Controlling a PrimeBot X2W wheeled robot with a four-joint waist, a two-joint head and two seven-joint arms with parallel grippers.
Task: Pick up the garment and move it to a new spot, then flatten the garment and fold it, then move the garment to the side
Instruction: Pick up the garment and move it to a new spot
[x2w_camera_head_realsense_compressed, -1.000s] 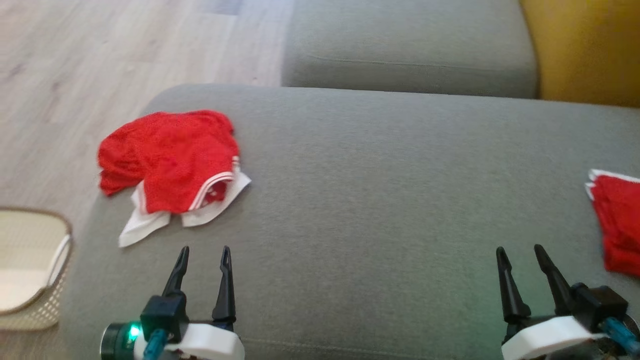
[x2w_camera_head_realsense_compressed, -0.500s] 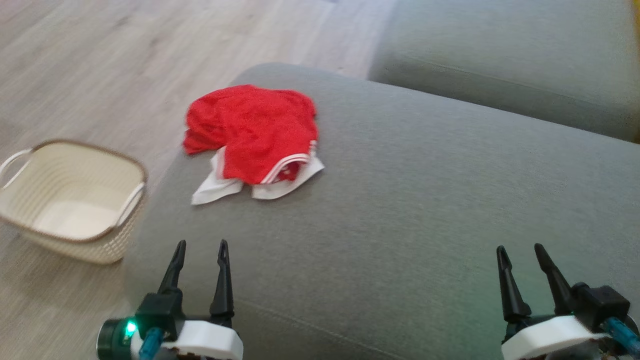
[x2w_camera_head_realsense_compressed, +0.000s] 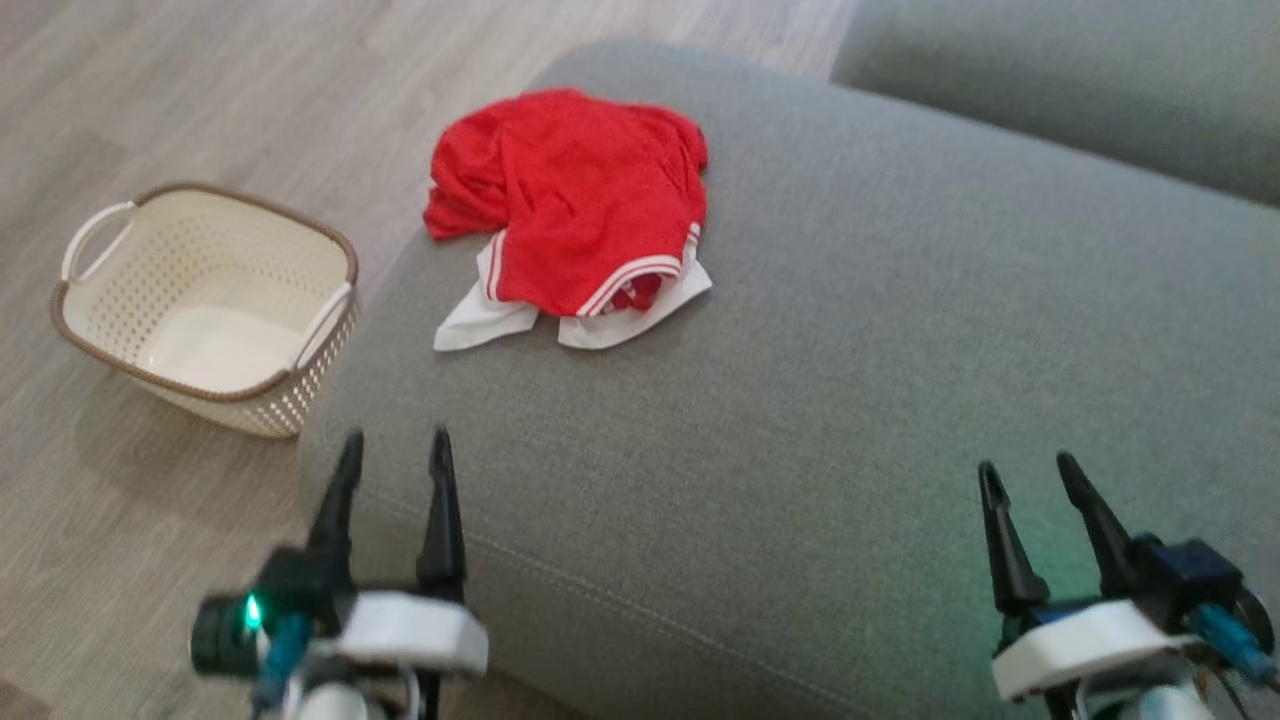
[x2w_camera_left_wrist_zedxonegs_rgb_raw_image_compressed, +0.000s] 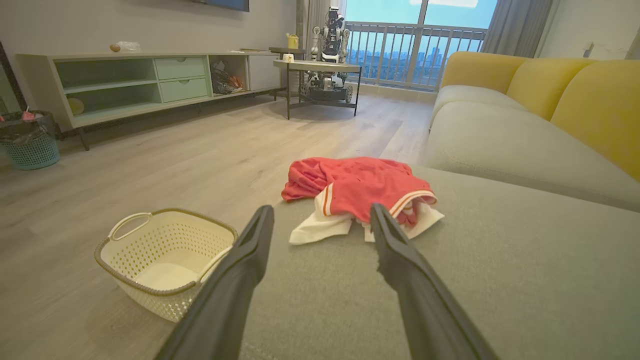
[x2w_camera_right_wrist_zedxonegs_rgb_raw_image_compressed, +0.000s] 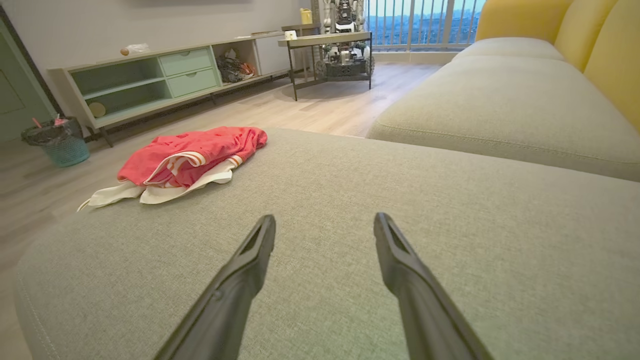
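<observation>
On the grey sofa (x2w_camera_head_realsense_compressed: 850, 400) we've got the red garment (x2w_camera_head_realsense_compressed: 575, 215) crumpled; our left gripper (x2w_camera_head_realsense_compressed: 395, 450) and right gripper (x2w_camera_head_realsense_compressed: 1030, 480) both spread wide, empty.

The garment (x2w_camera_head_realsense_compressed: 580, 200) is lying on the cushion (x2w_camera_head_realsense_compressed: 850, 400), towards its far left corner. The basket (x2w_camera_head_realsense_compressed: 205, 260) is sitting on the floor (x2w_camera_head_realsense_compressed: 200, 90), left of the cushion.

Count, each item placed against the garment (x2w_camera_head_realsense_compressed: 580, 210).
1 garment.
1 basket (x2w_camera_head_realsense_compressed: 210, 250), on the floor left of it.
3 grey seat cushions: near cushion (x2w_camera_head_realsense_compressed: 850, 400) under it, 2 far cushions (x2w_camera_head_realsense_compressed: 1080, 90) beyond it.
2 pincers, nearer than it: left pincer (x2w_camera_head_realsense_compressed: 394, 440), right pincer (x2w_camera_head_realsense_compressed: 1027, 466).
Far beyond it: 1 cabinet (x2w_camera_left_wrist_zedxonegs_rgb_raw_image_compressed: 150, 85), 2 side tables (x2w_camera_left_wrist_zedxonegs_rgb_raw_image_compressed: 320, 67), 1 waste bin (x2w_camera_left_wrist_zedxonegs_rgb_raw_image_compressed: 30, 145).
</observation>
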